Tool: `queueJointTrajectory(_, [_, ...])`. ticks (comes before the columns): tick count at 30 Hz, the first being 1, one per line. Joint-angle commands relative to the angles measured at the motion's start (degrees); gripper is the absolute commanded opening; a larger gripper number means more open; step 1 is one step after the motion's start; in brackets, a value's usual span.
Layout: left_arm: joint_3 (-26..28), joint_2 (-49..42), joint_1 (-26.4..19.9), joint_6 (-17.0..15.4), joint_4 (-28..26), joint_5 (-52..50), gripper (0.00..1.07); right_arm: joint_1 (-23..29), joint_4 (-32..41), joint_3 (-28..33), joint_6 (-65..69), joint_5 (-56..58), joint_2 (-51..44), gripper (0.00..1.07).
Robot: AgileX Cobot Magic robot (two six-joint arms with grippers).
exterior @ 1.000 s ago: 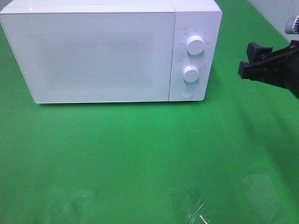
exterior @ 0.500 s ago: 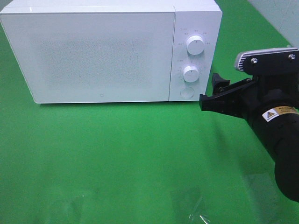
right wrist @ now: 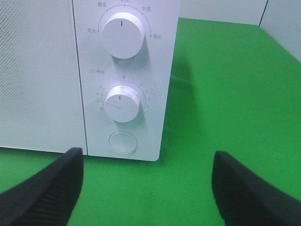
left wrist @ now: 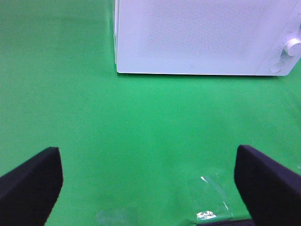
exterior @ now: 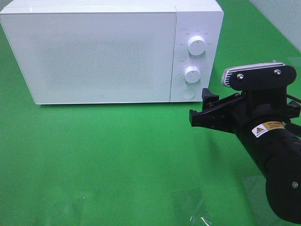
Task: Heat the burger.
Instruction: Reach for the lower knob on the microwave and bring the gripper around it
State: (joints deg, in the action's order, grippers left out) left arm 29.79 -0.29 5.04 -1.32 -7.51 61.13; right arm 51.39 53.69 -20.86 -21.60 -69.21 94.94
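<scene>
The burger shows in none of the views. The green worktop carries only the white microwave and a scrap of clear film at the near edge, so the burger is either behind the shut, frosted door, which cannot be seen through, or outside the pictures; I cannot tell which. The coming move therefore turns on the control panel rather than on the burger. In the high view the right end effector hangs just off the microwave's front right corner with its fingers spread apart and nothing between them. From it the round button lies close at about 11 o'clock, the lower knob a little farther toward 12, and the upper knob beyond that. The right wrist view shows the panel framed between the open fingers, and the lower knob's mark looks to stand at its zero, so I judge that heating has not started. The microwave's long axis runs from 9 to 3 o'clock across the high view, with the panel at the 3 o'clock end, so the right arm is clearly the nearer one. The left end effector is out of the high view, also wide apart and empty, and looks at the door from well back.
</scene>
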Motion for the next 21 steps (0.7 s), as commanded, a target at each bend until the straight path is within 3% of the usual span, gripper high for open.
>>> queueJointTrajectory(1, [-0.3, -1.3, -0.1, 0.1, -0.2, -0.1, 0.91, 0.2, 0.0, 0.0, 0.5, -7.6, -0.1, 0.73])
queueJointTrajectory(21, [-0.3, -1.3, -0.1, 0.1, -0.2, -0.1, 0.91, -2.7, -1.0, -11.5, 0.5, -9.3, 11.2, 0.73])
